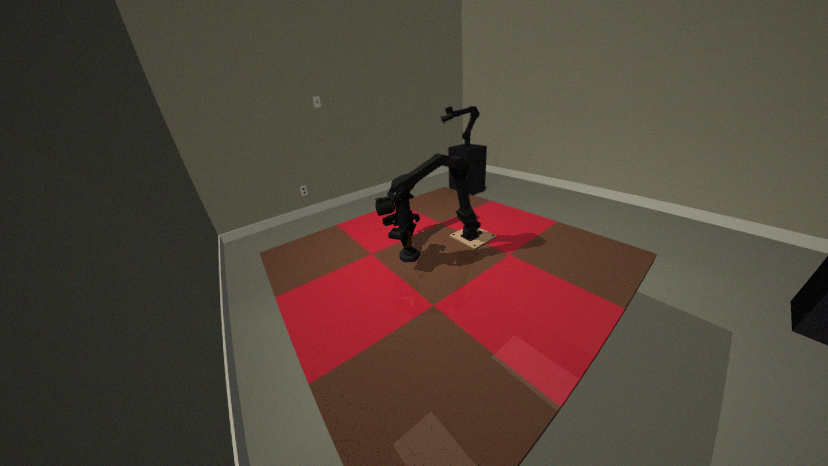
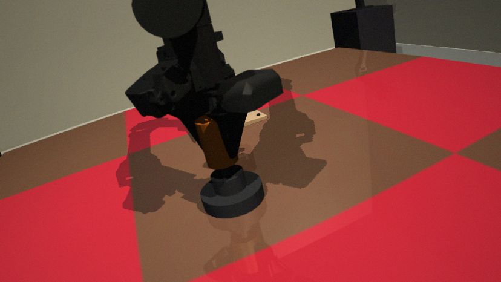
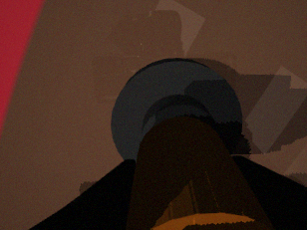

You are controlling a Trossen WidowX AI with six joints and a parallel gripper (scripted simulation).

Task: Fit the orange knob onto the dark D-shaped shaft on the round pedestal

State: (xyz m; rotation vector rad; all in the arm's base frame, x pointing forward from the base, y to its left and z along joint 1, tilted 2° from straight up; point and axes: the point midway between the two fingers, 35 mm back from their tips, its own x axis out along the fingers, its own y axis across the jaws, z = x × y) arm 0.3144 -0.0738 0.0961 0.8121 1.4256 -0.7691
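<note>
The orange knob [image 2: 213,147] [image 3: 179,163] is a tall cylinder held between the fingers, leaning in the exterior view. My gripper [image 2: 218,151] [image 3: 182,167] is shut on it, pointing down. The dark round pedestal [image 2: 233,208] [image 3: 129,111] [image 1: 409,255] has a wide base and a narrower raised part. The knob's lower end is just over this raised part, with a dark, shadowed stretch between them. The shaft's outline is lost in that shadow, and its flat side does not show. I cannot tell whether knob and shaft touch. The knob's hole is hidden.
The arm's pale base plate [image 1: 479,243] [image 2: 257,117] lies behind the pedestal on the red and brown checkered surface [image 1: 353,312]. Another dark arm [image 1: 473,118] stands on a black block [image 1: 472,164] farther back. The arm's shadows fall on both sides of the pedestal.
</note>
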